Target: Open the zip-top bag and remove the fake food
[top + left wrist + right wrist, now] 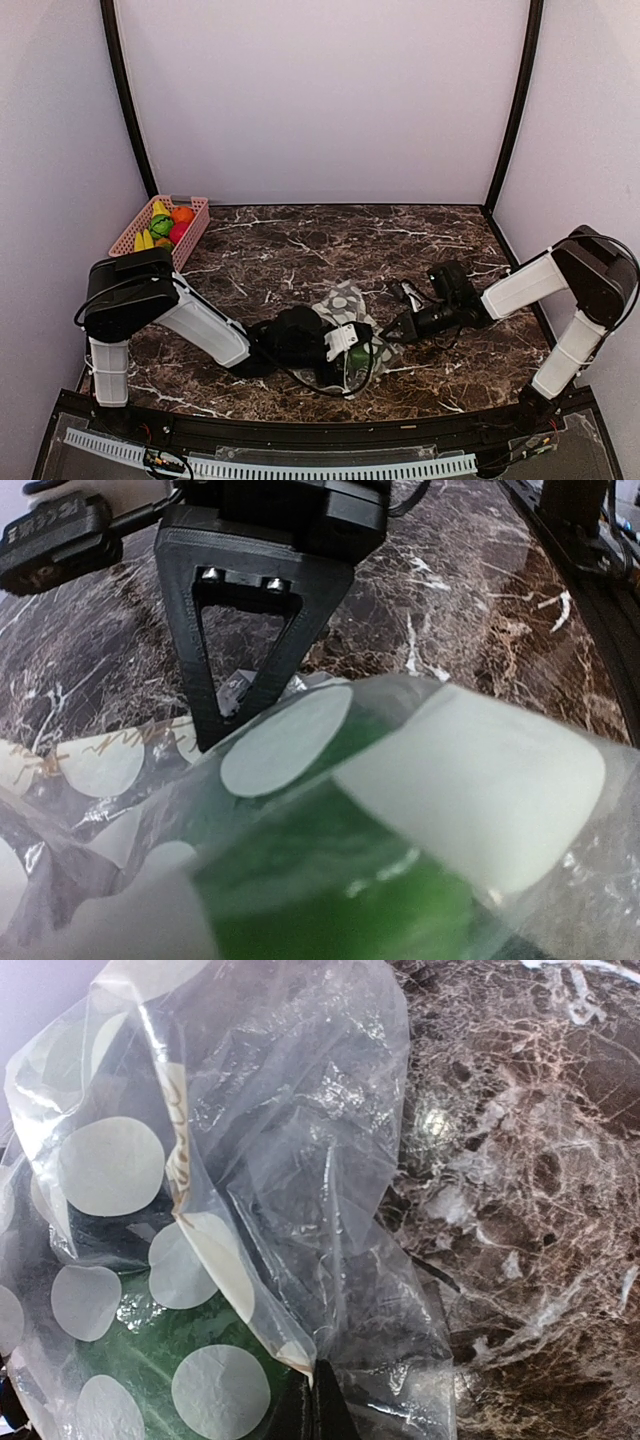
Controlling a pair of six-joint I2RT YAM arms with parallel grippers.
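The zip-top bag (345,300) lies crumpled mid-table, clear plastic with pale dots (285,740) (280,1150). A green piece of fake food (360,356) sits inside it and shows through the plastic (330,880) (130,1360). My right gripper (392,330) (325,1408) is shut on the bag's edge; its black fingers (235,650) reach down to the bag in the left wrist view. My left gripper (350,348) is at the bag beside the green piece. The bag covers its fingers, which are open and closing.
A pink slotted basket (196,228) stands at the back left, holding fake fruit (165,225): a banana, an orange ball, a red ball and a green piece. The table is dark marble (300,240), walled at the back and both sides.
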